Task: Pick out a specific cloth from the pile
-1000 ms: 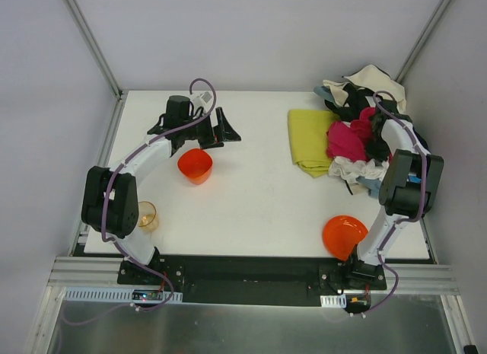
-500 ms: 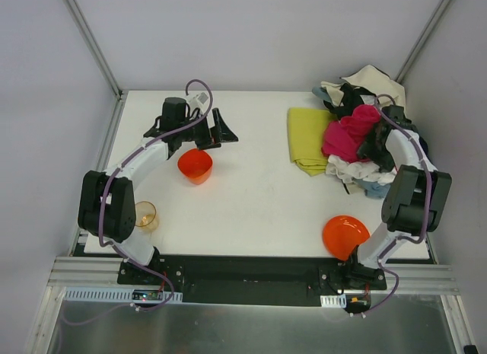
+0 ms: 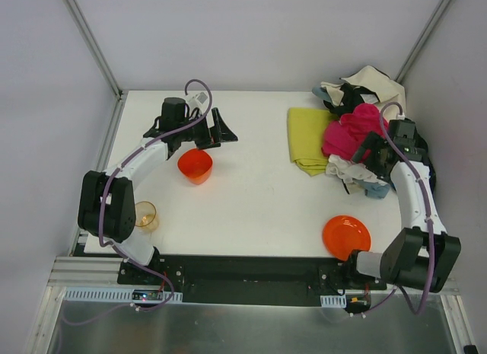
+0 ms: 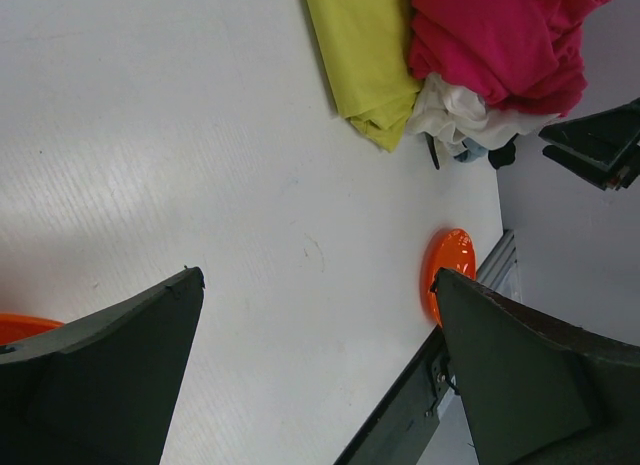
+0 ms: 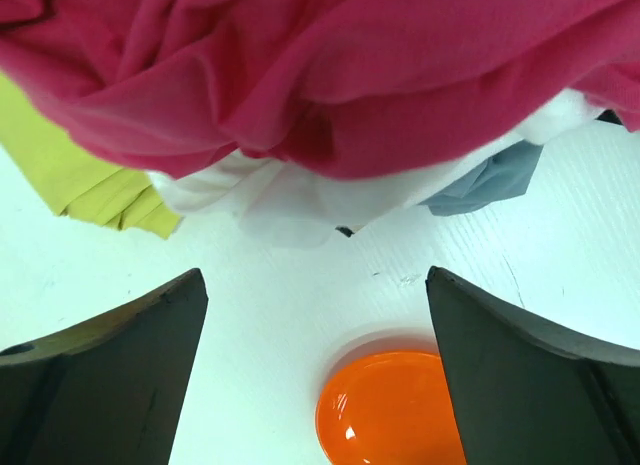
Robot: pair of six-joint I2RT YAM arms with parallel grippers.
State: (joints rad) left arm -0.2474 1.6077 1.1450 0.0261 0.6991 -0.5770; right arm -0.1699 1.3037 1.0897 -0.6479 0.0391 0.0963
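The yellow-green cloth [image 3: 307, 139] lies flat on the table, its right edge tucked under the pile [image 3: 364, 103] of cream, black, white and light blue garments. A magenta cloth [image 3: 350, 130] rests on top of the pile. My right gripper [image 3: 367, 150] hovers open at the pile's near side with nothing between its fingers. In the right wrist view the magenta cloth [image 5: 330, 75] fills the top, with the cloth [image 5: 85, 180] at left and my right gripper [image 5: 315, 275] empty. My left gripper [image 3: 228, 129] stands open mid-table, far from the cloth [image 4: 365, 55]; nothing is between the fingers of my left gripper [image 4: 318, 277].
An orange bowl [image 3: 195, 164] sits under the left arm. A clear amber cup [image 3: 145, 215] stands at the near left. An orange plate [image 3: 345, 237] lies near the right arm's base. Enclosure walls stand close behind and to the right of the pile.
My right gripper has opened and let go of the magenta cloth, which now lies on the pile. The right arm drew back toward the near right. The left arm barely moved.
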